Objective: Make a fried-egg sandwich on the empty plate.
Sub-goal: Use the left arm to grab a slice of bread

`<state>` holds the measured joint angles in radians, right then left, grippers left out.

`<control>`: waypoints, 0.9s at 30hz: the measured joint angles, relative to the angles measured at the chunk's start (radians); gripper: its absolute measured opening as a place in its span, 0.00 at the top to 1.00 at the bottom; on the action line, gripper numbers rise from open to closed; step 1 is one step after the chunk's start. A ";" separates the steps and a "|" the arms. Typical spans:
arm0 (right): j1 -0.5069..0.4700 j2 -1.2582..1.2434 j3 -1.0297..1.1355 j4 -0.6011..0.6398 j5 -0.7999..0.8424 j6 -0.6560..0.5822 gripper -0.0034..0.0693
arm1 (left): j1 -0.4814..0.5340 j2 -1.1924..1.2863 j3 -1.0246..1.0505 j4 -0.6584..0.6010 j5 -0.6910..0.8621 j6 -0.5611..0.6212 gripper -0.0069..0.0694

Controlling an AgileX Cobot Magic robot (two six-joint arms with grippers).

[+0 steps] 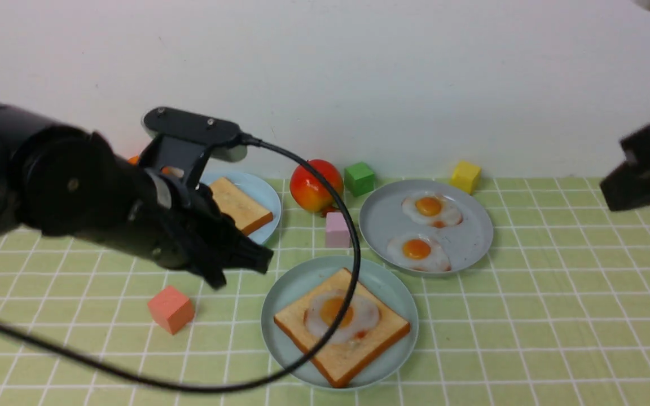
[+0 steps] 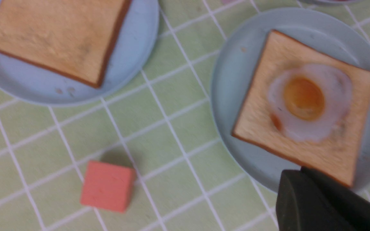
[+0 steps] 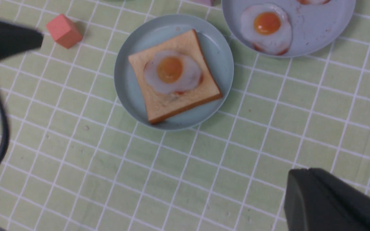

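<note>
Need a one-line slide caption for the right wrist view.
Open-faced stage: fried egg sits on one toast slice on the grey-teal plate; salmon cube nearby.

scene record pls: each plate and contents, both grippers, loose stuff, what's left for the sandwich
near plate: toast with egg on top, no top slice
blue plate: spare toast
lavender plate: two eggs
left gripper: shut, empty, in the air left of near plate
right gripper: shut, empty, raised at right
loose: apple, green cube, yellow cube, pink cube, salmon cube
remaining: spare toast onto egg
</note>
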<state>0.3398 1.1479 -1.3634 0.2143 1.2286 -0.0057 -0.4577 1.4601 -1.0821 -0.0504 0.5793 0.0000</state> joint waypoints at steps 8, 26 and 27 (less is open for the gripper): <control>0.000 -0.259 0.238 -0.001 -0.024 0.000 0.97 | 0.151 0.314 -0.239 -0.112 0.023 0.170 0.92; 0.000 -0.358 0.291 0.030 -0.026 0.006 0.96 | 0.195 0.625 -0.387 0.038 -0.161 0.269 0.34; 0.000 -0.358 0.291 0.033 -0.026 0.006 0.96 | 0.195 0.637 -0.387 0.038 -0.163 0.271 0.34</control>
<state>0.3398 0.7900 -1.0722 0.2473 1.2026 0.0000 -0.2623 2.0967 -1.4689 -0.0128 0.4166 0.2711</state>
